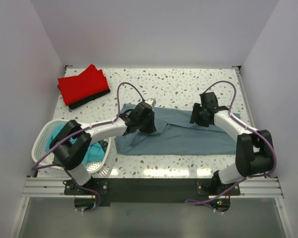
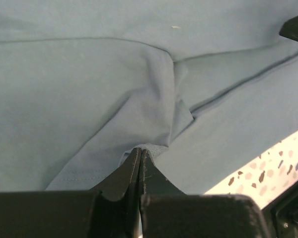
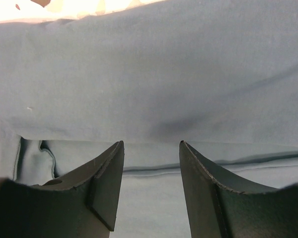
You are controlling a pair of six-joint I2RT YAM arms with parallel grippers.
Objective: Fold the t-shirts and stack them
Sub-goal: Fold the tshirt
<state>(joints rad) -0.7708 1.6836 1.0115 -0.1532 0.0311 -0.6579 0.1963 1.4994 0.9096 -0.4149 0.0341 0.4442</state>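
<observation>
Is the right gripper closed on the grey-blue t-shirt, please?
No, the right wrist view shows the right gripper open, its jaws standing apart over the grey-blue t-shirt.

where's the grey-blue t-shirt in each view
Top external: grey-blue t-shirt lies mid-table between the arms.
Left wrist: shirt fills the frame, pinched by the shut left gripper.
Right wrist: shirt fills the frame below the open right gripper.
Shared landmark: speckled table, at both wrist views' edges.

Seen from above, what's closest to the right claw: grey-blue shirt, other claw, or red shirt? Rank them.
1. grey-blue shirt, directly under the right gripper.
2. left gripper, to its left, same shirt.
3. red shirt, far back-left corner.
</observation>
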